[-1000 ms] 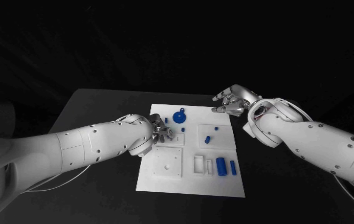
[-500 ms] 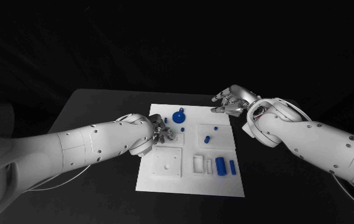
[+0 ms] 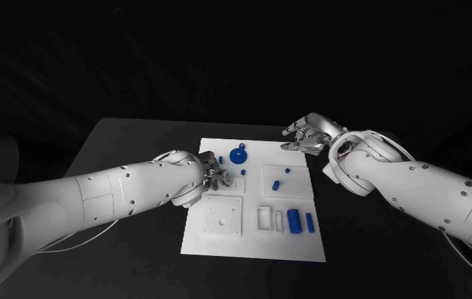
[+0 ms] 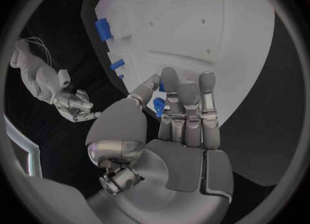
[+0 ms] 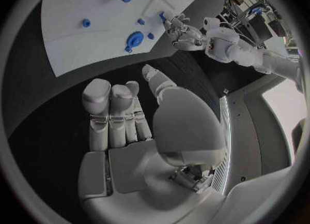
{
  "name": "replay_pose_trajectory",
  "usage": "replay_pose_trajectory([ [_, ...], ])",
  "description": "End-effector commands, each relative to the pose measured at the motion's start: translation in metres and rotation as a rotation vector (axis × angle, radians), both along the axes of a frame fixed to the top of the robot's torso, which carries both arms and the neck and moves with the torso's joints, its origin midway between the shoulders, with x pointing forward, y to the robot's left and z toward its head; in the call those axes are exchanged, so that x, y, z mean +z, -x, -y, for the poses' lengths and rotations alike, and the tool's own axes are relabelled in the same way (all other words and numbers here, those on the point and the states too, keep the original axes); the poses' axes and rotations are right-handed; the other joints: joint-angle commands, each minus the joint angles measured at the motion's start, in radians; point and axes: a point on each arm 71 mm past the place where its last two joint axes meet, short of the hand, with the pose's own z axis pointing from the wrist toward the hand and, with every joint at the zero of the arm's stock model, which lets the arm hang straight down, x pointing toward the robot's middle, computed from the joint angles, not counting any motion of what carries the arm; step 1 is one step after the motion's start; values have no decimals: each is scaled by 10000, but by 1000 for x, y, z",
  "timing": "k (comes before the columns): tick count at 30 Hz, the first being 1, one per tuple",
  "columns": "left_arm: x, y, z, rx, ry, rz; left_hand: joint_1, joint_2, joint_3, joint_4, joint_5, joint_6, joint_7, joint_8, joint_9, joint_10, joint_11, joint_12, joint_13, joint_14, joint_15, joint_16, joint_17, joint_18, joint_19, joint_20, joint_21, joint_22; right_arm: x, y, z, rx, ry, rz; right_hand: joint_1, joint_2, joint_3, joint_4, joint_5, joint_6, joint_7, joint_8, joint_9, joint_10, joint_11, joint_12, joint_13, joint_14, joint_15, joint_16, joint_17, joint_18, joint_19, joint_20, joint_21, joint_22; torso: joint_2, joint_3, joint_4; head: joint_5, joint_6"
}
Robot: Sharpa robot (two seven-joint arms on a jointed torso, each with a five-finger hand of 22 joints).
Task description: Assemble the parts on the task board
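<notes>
The white task board (image 3: 222,241) lies in the middle of the black table. My left hand (image 3: 215,175) hovers over its left part, and a small blue part (image 4: 159,105) sits pinched between its thumb and a finger. On the board lie a round blue part (image 3: 239,155), a small blue peg (image 3: 287,171), a short blue cylinder (image 3: 277,186) and two longer blue cylinders (image 3: 303,222). My right hand (image 3: 307,135) hangs over the table just past the board's far right corner, its fingers (image 5: 111,113) bent towards the thumb and holding nothing.
A raised white square block with a hole (image 3: 223,217) stands on the board's near left, and a white rectangular frame (image 3: 265,218) beside it. Black table (image 3: 138,149) surrounds the board on all sides.
</notes>
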Motion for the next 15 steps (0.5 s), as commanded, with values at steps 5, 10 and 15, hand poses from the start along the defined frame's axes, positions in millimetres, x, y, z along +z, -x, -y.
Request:
replay_pose_trajectory([
  [5, -3, 1, -4, -192, -602, -124, -49, 126, 171, 140, 22, 1889, -1122, 48, 2656, 377, -149, 49, 6, -60, 1, 76, -50, -76, 107, 38, -184, 151, -1, 0, 1, 53, 72, -92, -111, 16, 69, -18, 113, 87, -10, -38, 2, -58, 21, 35, -12, -58, -1, -50, 1, 97, -13, 33, -39, 1057, 1, -6, 0, -14, -34],
  [10, -4, 1, -4, -216, -661, -162, -69, 150, 161, 158, -2, 1901, -1123, 56, 2661, 377, -147, 69, 13, -61, 5, 95, -58, -76, 125, 41, -240, 213, -2, 1, 1, 51, 74, -104, -121, 10, 87, -22, 169, 89, -12, -37, 2, -59, 20, 33, -14, -62, -3, -63, -8, 96, -14, 31, -43, 1056, 3, -5, 3, -12, -25],
  [15, -4, 1, -2, -295, -701, -255, -94, 172, 127, 194, -110, 1908, -1128, 60, 2683, 376, -149, 88, 21, -63, 5, 117, -70, -76, 161, 43, -317, 290, -2, 1, 1, 52, 75, -115, -136, 4, 104, -25, 212, 92, -11, -38, 2, -61, 20, 32, -16, -61, -2, -59, -6, 96, -13, 30, -42, 1057, 6, -4, -1, -18, -28],
])
